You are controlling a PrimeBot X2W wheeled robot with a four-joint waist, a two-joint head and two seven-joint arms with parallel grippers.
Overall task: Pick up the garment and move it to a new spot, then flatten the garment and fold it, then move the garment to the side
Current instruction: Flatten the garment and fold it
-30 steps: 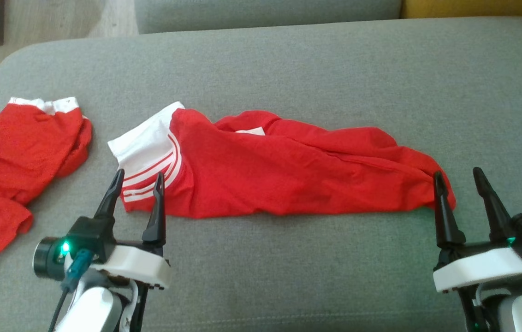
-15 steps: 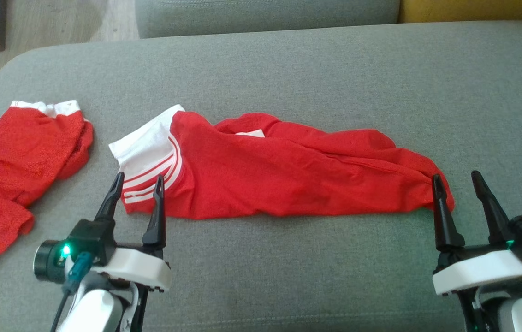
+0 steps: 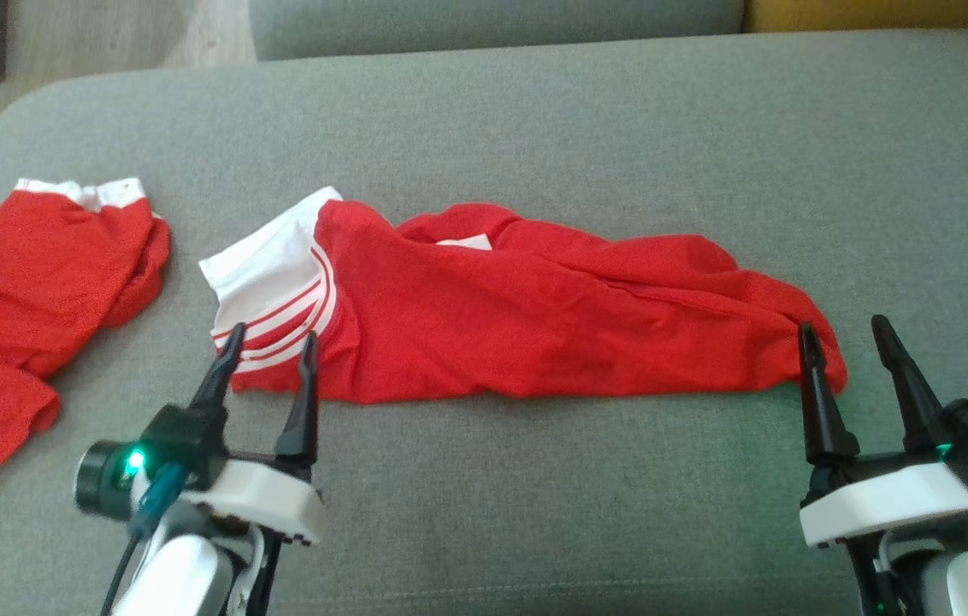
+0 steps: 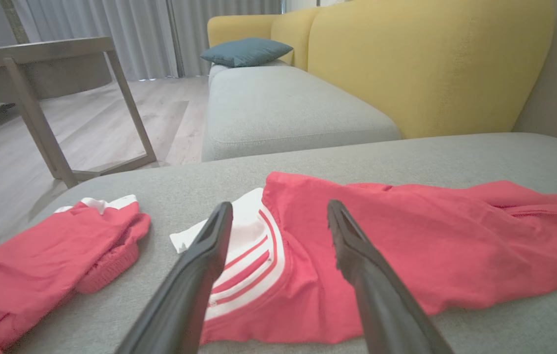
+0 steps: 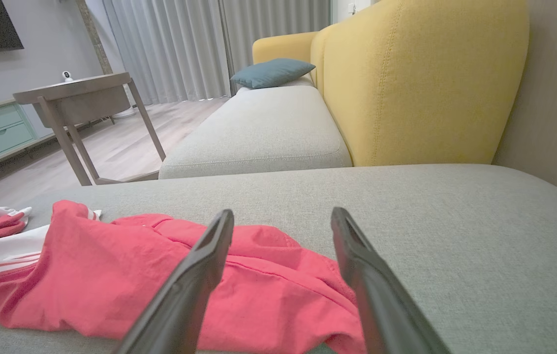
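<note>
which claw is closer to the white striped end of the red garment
Left. The left claw sits at the near edge of the white striped end; the right claw is at the opposite red end.

No legible text or numbers anywhere, not even on the small white tag (image 3: 464,244) of the garment (image 3: 535,325).

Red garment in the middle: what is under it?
The red garment lies on the grey seat cushion, visible all around it. Anything else beneath the cloth is hidden.
</note>
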